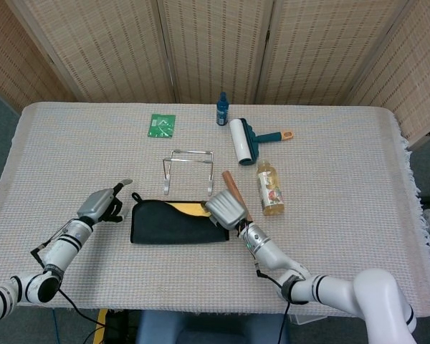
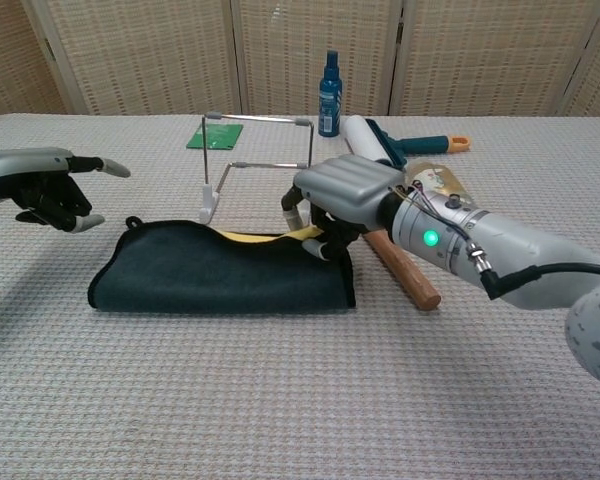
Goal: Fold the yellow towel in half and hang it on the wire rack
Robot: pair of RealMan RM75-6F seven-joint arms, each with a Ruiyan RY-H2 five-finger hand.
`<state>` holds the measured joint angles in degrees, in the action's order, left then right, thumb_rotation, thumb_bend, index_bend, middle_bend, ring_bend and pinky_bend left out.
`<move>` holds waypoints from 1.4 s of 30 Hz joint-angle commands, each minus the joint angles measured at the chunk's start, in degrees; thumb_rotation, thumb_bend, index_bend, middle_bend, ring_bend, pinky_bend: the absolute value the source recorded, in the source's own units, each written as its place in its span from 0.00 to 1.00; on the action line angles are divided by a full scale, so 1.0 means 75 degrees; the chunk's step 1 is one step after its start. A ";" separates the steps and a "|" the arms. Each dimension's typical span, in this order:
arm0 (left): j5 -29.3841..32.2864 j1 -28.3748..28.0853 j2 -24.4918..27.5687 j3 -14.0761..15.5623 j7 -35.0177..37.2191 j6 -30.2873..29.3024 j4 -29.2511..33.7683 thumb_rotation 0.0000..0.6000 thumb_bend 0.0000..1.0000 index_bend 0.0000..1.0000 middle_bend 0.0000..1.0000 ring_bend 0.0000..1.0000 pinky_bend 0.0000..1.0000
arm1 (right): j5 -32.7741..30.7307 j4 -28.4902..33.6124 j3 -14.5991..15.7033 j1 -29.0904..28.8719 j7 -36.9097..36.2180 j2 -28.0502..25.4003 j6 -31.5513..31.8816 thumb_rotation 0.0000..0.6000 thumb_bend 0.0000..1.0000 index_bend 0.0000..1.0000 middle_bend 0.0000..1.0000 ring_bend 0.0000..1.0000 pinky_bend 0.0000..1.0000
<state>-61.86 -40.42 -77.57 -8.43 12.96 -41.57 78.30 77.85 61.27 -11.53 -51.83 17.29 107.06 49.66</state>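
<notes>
Bottle [image 1: 270, 188] label unreadable, towel [image 2: 220, 277] folded, right hand [image 2: 342, 203] gripping

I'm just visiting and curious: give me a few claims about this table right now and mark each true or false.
1. The towel hangs on the wire rack. False: it lies folded on the table in front of the rack.
2. The right hand grips the towel's right end. True.
3. The left hand grips the towel. False: it is off the towel, holding nothing.
4. A blue spray bottle stands behind the rack. True.
5. The lint roller lies on the towel. False: it lies beyond the rack.
</notes>
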 commanded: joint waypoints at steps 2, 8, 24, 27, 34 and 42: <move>-0.0234 0.0435 0.0263 0.0047 -0.0006 -0.0621 0.0451 1.00 0.48 0.06 0.87 0.83 0.92 | -0.0010 -0.0316 -0.0036 -0.0091 -0.0106 0.0166 0.0006 1.00 0.44 0.53 0.94 1.00 1.00; -0.0580 0.0806 0.0569 0.0163 0.0161 -0.1022 0.0809 1.00 0.48 0.06 0.87 0.83 0.92 | -0.0104 -0.0683 -0.0057 -0.0201 -0.0169 0.0337 -0.0142 1.00 0.44 0.41 0.92 1.00 1.00; -0.1241 0.1410 0.1088 0.0324 0.0555 -0.1655 0.1351 1.00 0.46 0.06 0.87 0.83 0.92 | -0.0216 -0.0258 -0.0167 -0.0242 0.0152 -0.0186 -0.0024 1.00 0.36 0.02 0.89 1.00 1.00; -0.1341 0.1489 0.1143 0.0332 0.0617 -0.1761 0.1431 1.00 0.46 0.06 0.87 0.83 0.92 | -0.0171 0.0036 -0.0150 -0.0217 0.0166 -0.0402 0.0040 1.00 0.32 0.03 0.89 1.00 1.00; -0.1531 0.1600 0.1244 0.0405 0.0739 -0.1809 0.1555 1.00 0.46 0.06 0.87 0.83 0.92 | 0.0483 0.0626 0.0367 -0.0222 0.0095 -0.1081 -0.0012 1.00 0.22 0.30 0.90 1.00 1.00; -0.1629 0.1684 0.1261 0.0441 0.0852 -0.1829 0.1584 1.00 0.46 0.06 0.87 0.83 0.92 | 0.0709 0.0752 0.0785 -0.0347 0.0522 -0.1309 -0.0434 1.00 0.11 0.37 0.90 1.00 1.00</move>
<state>-74.06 -27.81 -68.13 -5.13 19.33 -55.28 90.18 83.03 66.87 -5.87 -54.30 20.96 97.42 46.64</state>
